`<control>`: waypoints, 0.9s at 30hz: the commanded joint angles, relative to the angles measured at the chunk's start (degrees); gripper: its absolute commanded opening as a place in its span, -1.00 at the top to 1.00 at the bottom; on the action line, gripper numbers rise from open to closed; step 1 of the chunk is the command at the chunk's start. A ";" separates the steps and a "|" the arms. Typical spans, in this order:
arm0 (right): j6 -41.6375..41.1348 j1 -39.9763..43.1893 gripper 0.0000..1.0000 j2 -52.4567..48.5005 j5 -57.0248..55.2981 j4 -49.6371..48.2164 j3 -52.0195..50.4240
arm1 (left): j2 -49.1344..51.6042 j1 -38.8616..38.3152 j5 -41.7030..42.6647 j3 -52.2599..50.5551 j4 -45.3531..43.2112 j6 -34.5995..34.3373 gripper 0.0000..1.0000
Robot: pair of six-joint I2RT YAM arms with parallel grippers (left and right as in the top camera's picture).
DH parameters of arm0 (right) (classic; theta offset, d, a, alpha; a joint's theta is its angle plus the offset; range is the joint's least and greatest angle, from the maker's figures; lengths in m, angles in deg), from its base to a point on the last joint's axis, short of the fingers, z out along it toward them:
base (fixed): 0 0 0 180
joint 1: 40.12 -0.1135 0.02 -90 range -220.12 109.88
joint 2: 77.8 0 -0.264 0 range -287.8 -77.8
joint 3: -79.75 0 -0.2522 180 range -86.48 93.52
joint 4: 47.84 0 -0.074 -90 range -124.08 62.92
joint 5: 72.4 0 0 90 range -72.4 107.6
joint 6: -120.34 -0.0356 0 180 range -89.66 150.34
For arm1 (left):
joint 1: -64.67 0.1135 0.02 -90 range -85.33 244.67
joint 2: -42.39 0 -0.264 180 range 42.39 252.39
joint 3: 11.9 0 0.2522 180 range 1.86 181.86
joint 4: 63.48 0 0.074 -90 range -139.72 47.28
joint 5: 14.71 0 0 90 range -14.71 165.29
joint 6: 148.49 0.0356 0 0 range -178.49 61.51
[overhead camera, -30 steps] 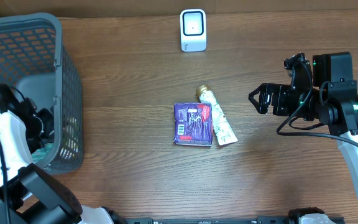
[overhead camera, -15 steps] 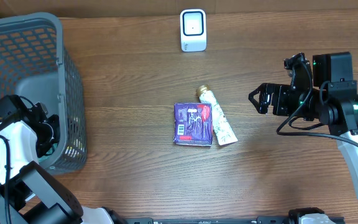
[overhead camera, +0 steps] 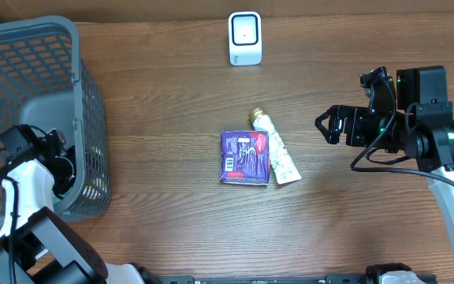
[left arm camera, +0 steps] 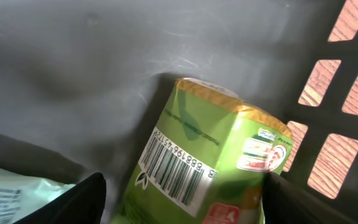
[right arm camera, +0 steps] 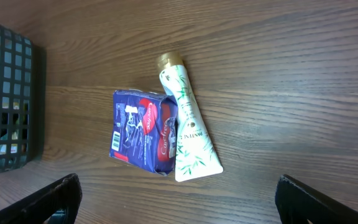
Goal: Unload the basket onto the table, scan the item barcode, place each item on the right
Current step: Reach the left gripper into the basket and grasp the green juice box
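Left wrist reveals green package [left arm camera: 229, 140] barcode [left arm camera: 176, 169].

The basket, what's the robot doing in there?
The left tool is down inside the grey basket, its fingers open either side of a green package with a barcode, not gripping it yet. The right tool hangs open over the table near a purple packet and white tube. The scanner stands at the far edge.

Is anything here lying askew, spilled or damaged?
Nothing looks spilled or damaged. The white tube with a gold cap lies slanted against the purple packet mid-table, and the green carton lies tilted in the grey plastic basket, barcode up.
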 commanded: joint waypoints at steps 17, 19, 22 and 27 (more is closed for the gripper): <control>0.07 -0.17 -1.00 -0.09 0.48 -0.46 1.03 | 1.92 -0.39 -5.03 -9.49 -5.05 -2.84 0.48; 0.07 -0.17 -1.00 -0.09 0.48 -0.46 1.03 | 1.92 -0.39 -5.03 -9.49 -5.27 -3.58 0.56; 0.07 -0.17 -1.00 -0.09 0.48 -0.46 1.03 | 1.92 -0.39 -5.01 -9.20 -5.79 -3.67 0.61; 0.07 -0.17 -1.00 -0.09 0.48 -0.63 1.03 | 1.86 -0.39 -4.48 -5.68 -3.17 -3.69 0.70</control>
